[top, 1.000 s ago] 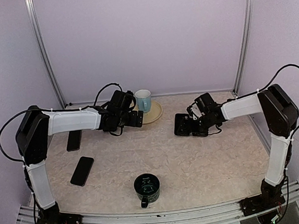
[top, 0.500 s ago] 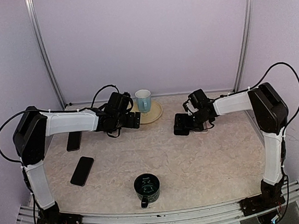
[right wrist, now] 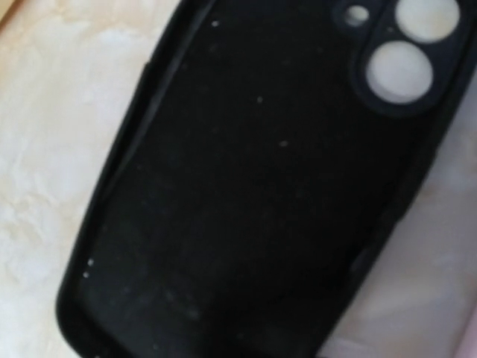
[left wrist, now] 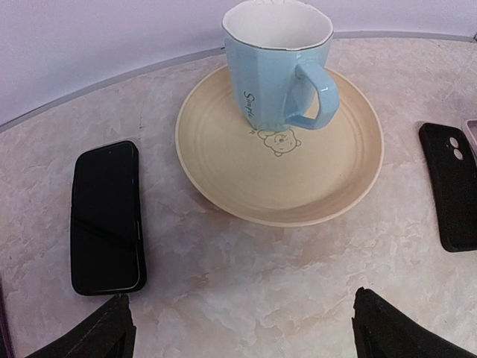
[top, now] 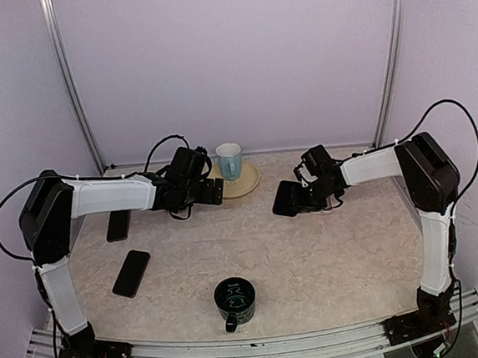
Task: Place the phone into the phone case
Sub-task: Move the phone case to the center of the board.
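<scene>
Hovering by the plate (left wrist: 223, 179), why is the left hand (left wrist: 238, 339) held so widely spread?

It is released and nothing is gripped; its fingers (left wrist: 93, 335) are seen only at the lower corners of the wrist view. It is judged to be aimed at the phone (left wrist: 106, 218), which is laid flat on the worktop (left wrist: 246, 283) just left of the plate.

And where is the phone case (right wrist: 261, 186) found?

Flat on the worktop, right of the plate and well apart from the phone. The right wrist view is filled by it, so the right hand (top: 295, 197) is judged to be set close above it. Whether that hand is released or clenched cannot be told, as its fingers are not shown.

What is placed in the way?

The plate, with the blue mug (left wrist: 277, 63) stood on it, lies between phone and case, so a carry would have to be led over or round it. A dark mug (top: 235, 301) and a dark slab (top: 131, 273) are set well aside
</scene>
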`<state>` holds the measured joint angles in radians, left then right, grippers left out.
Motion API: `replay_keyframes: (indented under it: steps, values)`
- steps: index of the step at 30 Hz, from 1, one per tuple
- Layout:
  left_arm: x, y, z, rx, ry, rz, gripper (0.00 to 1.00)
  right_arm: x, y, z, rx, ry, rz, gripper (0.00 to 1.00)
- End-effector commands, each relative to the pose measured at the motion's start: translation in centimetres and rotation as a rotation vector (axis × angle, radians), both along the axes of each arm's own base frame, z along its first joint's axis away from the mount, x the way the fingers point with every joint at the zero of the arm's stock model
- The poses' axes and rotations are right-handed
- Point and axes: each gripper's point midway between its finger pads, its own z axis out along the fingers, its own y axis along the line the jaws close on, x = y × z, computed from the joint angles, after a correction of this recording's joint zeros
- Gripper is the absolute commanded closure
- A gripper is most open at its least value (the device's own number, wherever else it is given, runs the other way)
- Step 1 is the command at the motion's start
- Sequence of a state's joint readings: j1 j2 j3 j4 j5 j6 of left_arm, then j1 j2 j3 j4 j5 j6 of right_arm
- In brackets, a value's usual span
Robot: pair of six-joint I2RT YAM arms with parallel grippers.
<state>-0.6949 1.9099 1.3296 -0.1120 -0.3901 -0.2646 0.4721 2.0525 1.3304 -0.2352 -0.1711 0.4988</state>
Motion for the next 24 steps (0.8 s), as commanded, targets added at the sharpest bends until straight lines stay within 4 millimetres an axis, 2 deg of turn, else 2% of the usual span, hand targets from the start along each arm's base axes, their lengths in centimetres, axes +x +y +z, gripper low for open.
replay_keyframes:
  steps: [1, 3, 9, 17, 24]
  values:
    - [0.2, 0.4, 1.7, -0.030, -0.039, 0.016, 0.01, -1.2, -0.5, -2.1, -0.032, 0.044, 0.012, 0.66]
    - [0.2, 0.6, 1.7, -0.027, -0.038, 0.021, 0.01, -1.4, -0.5, -2.2, -0.033, 0.047, 0.015, 0.73]
    - [0.5, 1.2, 2.0, -0.020, -0.045, 0.036, 0.01, -1.9, -0.4, -2.5, -0.029, 0.056, 0.030, 0.84]
    - [0.4, 1.9, 2.3, -0.014, -0.050, 0.048, 0.01, -3.0, -0.1, -1.7, -0.008, 0.054, 0.045, 0.87]
    - [0.4, 1.7, 1.9, -0.014, -0.042, 0.040, 0.01, -5.4, 1.0, -1.1, 0.014, 0.065, 0.080, 0.88]
